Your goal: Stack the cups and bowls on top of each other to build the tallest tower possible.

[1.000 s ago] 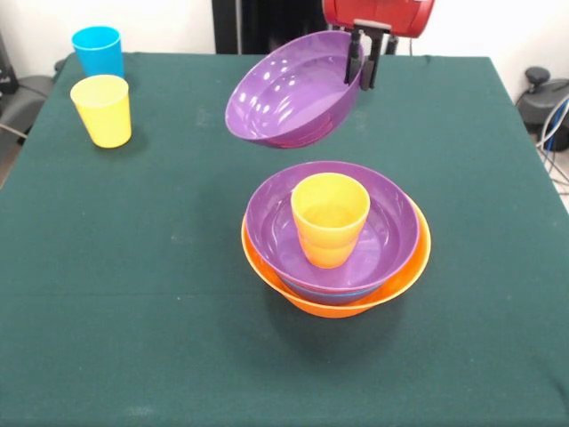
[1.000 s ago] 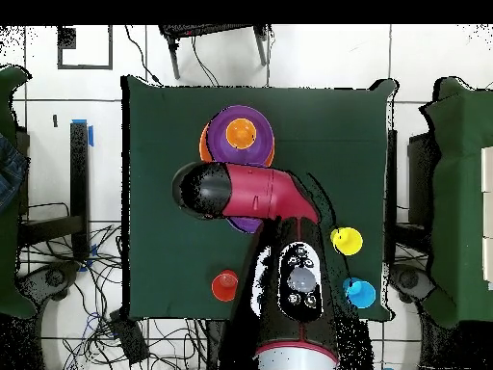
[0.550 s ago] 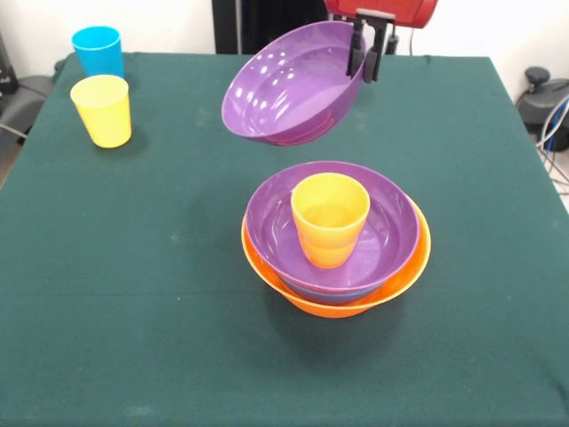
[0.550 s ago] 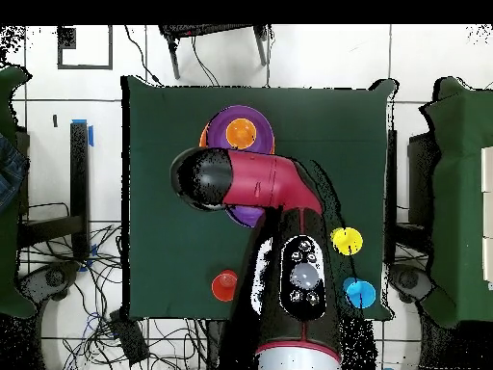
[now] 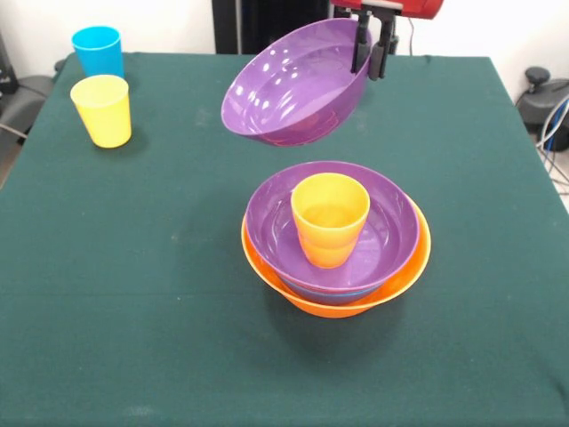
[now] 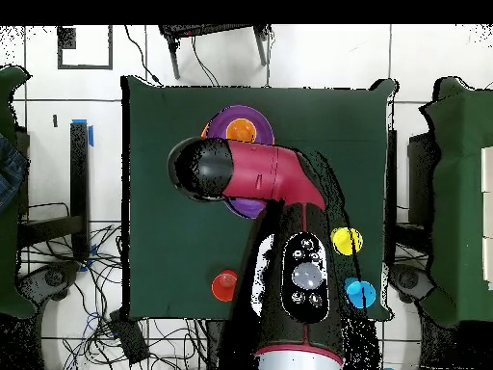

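The gripper [image 5: 372,44] is clamped on the rim of a purple bowl [image 5: 293,89], one finger inside the wall and one outside, and holds that bowl in the air, tilted with its opening facing up and toward the camera across the table. Compared with a second ago, the held bowl has risen: the gripper now sits at the very top edge of the front view, and the gap between the bowl and the tower [image 5: 335,240] below has widened. The bowl has also shifted slightly forward, toward the stack.

The tower has not changed. The large orange bowl [image 5: 391,289] rests on the green table [image 5: 133,267] as the base, a second purple bowl [image 5: 391,227] is nested in it with a blue rim just showing between them, and an orange-yellow cup [image 5: 330,218] stands upright in the middle.

A yellow cup [image 5: 101,109] and a light blue cup [image 5: 98,50] stand upright near the far left corner, unmoved. In the overhead view a red-orange cup [image 6: 224,284] stands alone near the table edge, and the arm [image 6: 250,178] now covers more of the stack than before.
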You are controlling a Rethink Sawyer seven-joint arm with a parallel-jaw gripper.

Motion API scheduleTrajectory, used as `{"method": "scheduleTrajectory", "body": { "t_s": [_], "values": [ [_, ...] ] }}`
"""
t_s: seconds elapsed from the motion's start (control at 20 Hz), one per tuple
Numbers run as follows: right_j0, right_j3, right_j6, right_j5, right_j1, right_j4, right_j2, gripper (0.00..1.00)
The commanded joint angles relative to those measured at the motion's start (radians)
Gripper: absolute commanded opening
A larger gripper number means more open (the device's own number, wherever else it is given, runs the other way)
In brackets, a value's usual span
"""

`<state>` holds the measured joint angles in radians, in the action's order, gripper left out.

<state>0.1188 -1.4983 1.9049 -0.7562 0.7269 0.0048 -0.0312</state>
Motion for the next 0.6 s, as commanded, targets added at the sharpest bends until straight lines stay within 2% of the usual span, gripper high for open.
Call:
{"method": "scheduleTrajectory", "body": {
  "t_s": [0.05, 0.6],
  "values": [
    [0.000, 0.062, 0.050, -0.140, -0.021, 0.026, 0.097, 0.00],
    [0.004, 0.197, 0.031, -0.223, -0.084, 0.022, 0.106, 0.00]
  ]
}}
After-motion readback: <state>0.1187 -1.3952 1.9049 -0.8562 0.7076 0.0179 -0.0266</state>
